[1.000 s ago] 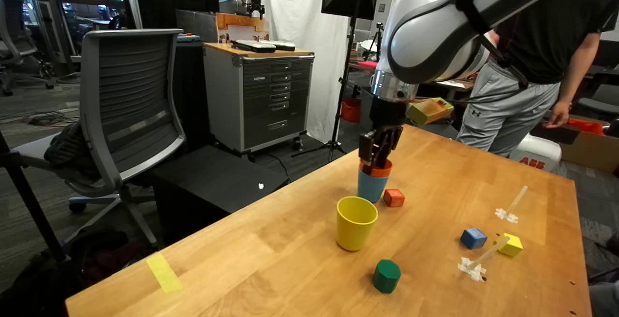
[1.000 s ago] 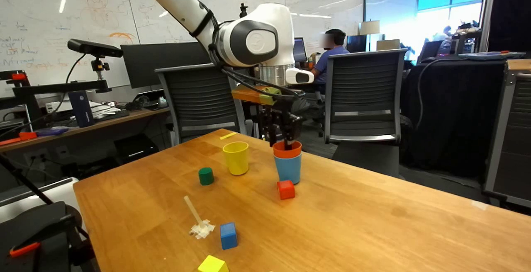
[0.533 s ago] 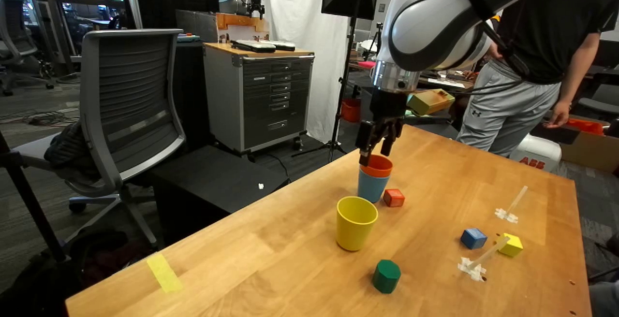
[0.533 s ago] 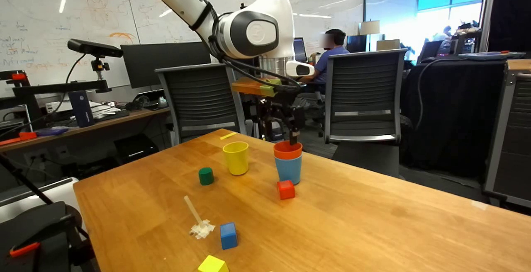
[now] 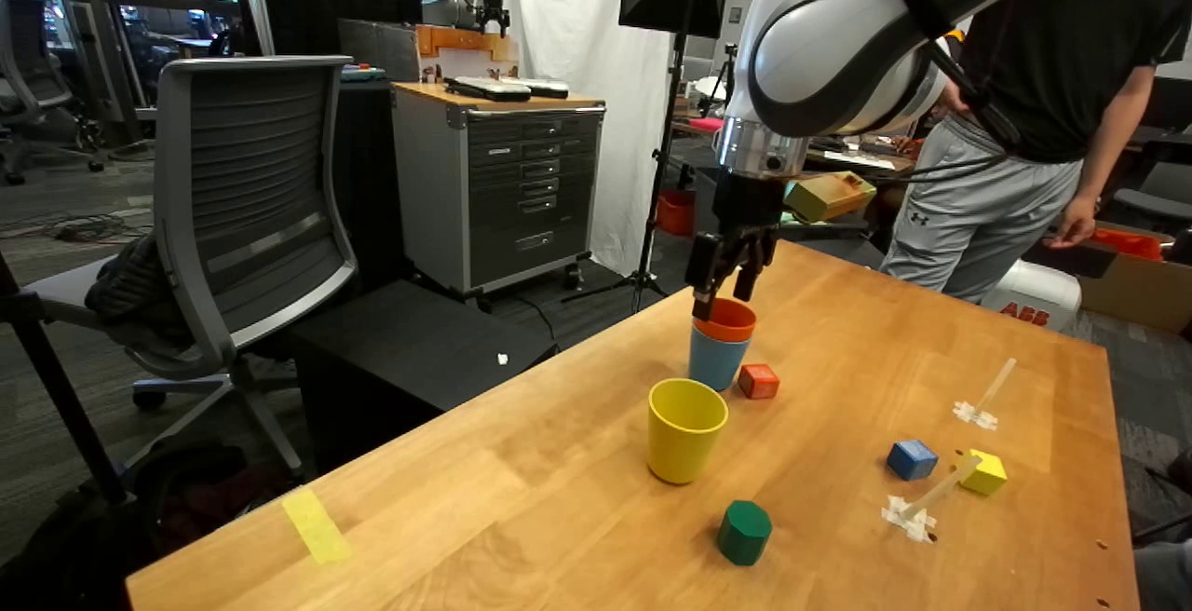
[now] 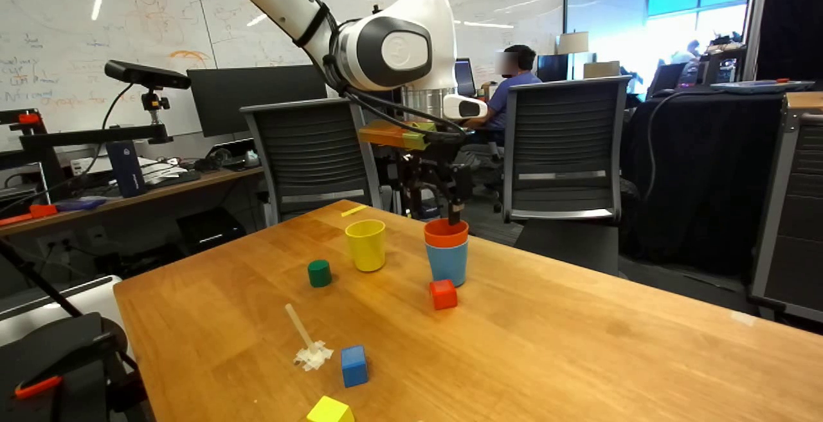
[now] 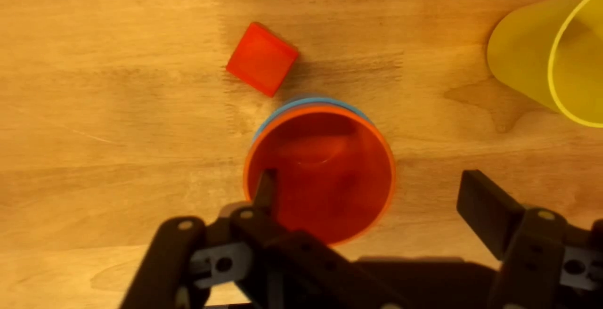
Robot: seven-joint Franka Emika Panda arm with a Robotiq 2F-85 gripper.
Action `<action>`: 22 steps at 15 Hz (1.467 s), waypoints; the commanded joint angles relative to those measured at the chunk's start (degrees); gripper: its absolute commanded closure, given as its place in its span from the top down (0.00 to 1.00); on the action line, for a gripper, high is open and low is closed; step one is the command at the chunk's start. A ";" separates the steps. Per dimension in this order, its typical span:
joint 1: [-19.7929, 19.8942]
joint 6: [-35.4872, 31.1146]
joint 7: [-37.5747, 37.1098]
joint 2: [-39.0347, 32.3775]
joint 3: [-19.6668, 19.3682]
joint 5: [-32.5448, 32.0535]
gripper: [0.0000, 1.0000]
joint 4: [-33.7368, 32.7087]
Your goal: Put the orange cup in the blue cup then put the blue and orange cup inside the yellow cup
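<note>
The orange cup (image 5: 727,324) sits upright inside the blue cup (image 5: 715,364), with its rim standing above the blue rim. Both also show in an exterior view, orange cup (image 6: 445,237) above blue cup (image 6: 447,265). In the wrist view the orange cup (image 7: 330,177) is empty and hides most of the blue cup (image 7: 316,100). The yellow cup (image 5: 678,448) stands upright and empty beside them; it shows at the right of the wrist view (image 7: 523,59). My gripper (image 7: 372,179) is open just above the stack, one finger over the orange cup's mouth, the other outside its rim.
A red block (image 5: 759,381) lies close to the blue cup. A green block (image 5: 744,533) is near the yellow cup. A blue block (image 5: 912,459), a yellow block (image 5: 985,472) and taped sticks (image 5: 996,384) stand on the wooden table (image 5: 521,462). A person stands behind the arm.
One second ago the fingers were closer together and lower at the orange cup's rim. The gripper has since opened and risen slightly. The cups stay in place. Nothing visibly changed in the last half second.
</note>
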State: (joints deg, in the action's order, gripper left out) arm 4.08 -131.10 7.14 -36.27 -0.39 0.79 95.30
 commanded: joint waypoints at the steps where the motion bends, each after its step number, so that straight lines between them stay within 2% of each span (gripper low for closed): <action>1: 0.26 0.33 0.24 -0.47 0.32 0.22 1.00 -0.45; 9: 0.36 -2.58 0.76 -7.28 0.46 -0.10 1.00 -3.60; 10: 0.48 -2.14 0.84 -8.44 0.50 -0.04 0.75 -4.46; 11: 0.56 -1.92 0.92 -9.29 0.55 0.01 0.74 -5.08; 12: 0.61 -1.61 0.91 -10.09 0.61 0.08 0.68 -5.71; 15: 0.44 -1.33 0.86 -11.32 0.70 -0.12 0.42 -7.18; 20: 0.01 -1.76 0.67 -11.08 0.53 -0.57 0.05 -6.99; 22: -0.09 -1.84 0.55 -10.71 0.39 -0.76 0.00 -6.73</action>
State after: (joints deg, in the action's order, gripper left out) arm 4.04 -133.41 7.19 -46.07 -0.12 0.71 89.83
